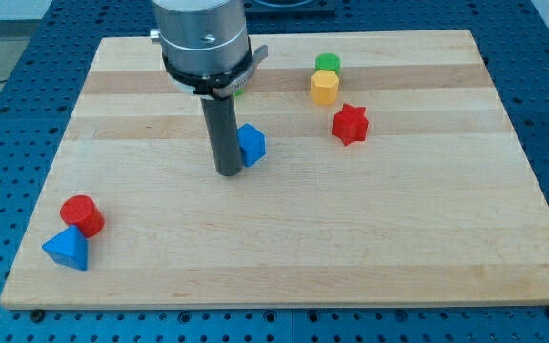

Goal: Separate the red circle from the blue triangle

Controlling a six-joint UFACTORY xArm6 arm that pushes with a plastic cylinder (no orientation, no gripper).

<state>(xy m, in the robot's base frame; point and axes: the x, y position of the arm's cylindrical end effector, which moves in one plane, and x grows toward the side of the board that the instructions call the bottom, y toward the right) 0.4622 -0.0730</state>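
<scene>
Item one: my tip [229,173], the lower end of a straight dark rod, resting on the table [284,257] a little toward the view's left of centre. I have no fingers to spread or press together; the rod ends plainly and pinches nothing.

Item two: a blue block [252,144], shape not clear, partly hidden behind the rod. It sits just to the view's right of my tip and slightly toward the view's top, touching the rod or very nearly so; I cannot tell which.

Item three: the red circle [82,214], well apart from my tip, down toward the view's bottom left.

Item four: the blue triangle [68,249], lying directly against the red circle on its lower-left side, farther still from my tip. The two are touching.

Item five: a red star [350,124], to the view's right of my tip and somewhat higher.

Item six: a yellow block [324,87], roughly hexagonal, beyond the star toward the view's top.

Item seven: a green block [328,64], round-topped, touching the yellow block on its upper side.

Item eight: a sliver of something green [239,91] behind the rod's mount, above my tip, too hidden to identify.
</scene>
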